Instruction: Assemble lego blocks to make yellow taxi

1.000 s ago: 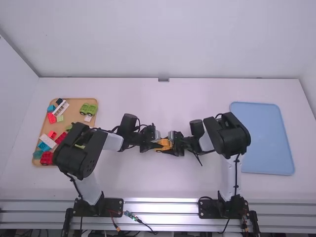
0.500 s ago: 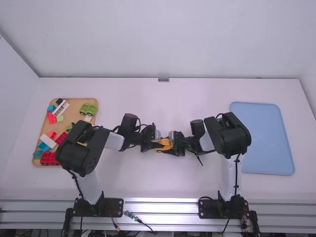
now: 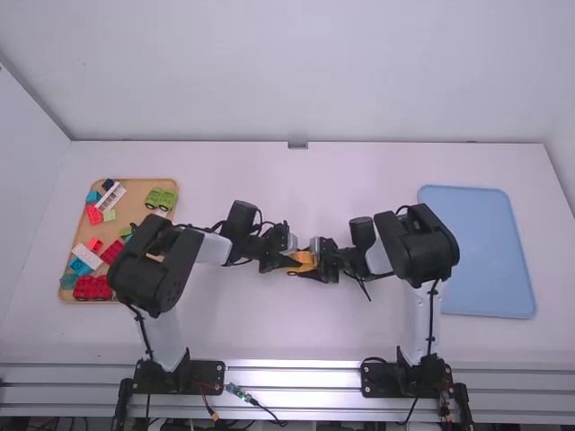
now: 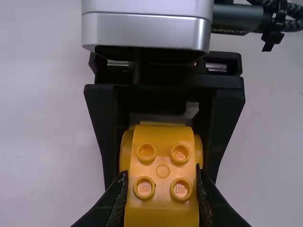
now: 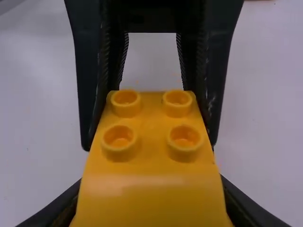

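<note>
High view first: my left arm (image 3: 166,260) and right arm (image 3: 418,242) have both shifted slightly right over the last half second, the left one more visibly at its elbow. The blue tray (image 3: 481,251) lies right, the wooden tray (image 3: 135,190) with its coloured bricks left. Between them, around mid-table, I have the left gripper (image 4: 162,177) and right gripper (image 5: 151,184) facing each other, each closed down to the width of the yellow block (image 3: 304,261) and clamping it. It has moved right with them, four studs exposed. I read that as a small alignment shift, perhaps mid-handover; pulling unevenly could twist it loose.
</note>
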Available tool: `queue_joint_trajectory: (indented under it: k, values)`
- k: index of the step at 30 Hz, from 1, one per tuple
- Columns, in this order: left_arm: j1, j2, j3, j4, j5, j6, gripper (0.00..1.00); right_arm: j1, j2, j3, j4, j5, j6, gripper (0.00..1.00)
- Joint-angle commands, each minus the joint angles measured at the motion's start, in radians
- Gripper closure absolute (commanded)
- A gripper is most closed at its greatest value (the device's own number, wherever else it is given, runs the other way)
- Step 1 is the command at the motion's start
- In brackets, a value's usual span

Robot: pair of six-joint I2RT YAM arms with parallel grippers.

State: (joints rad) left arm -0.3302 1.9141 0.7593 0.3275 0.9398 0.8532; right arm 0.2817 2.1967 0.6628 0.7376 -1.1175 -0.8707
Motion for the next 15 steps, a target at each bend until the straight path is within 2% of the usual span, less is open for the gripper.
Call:
queue_joint_trajectory:
  k: [1,15]
  values:
    - [-0.063,0.053,-0.027,-0.032,-0.151,-0.026,0.98,0.020,0.016,-0.008,-0.012,0.042,0.006,0.52]
    - [-0.061,-0.043,-0.027,-0.111,-0.249,-0.026,0.98,0.020,0.016,-0.007,-0.012,0.045,0.010,0.51]
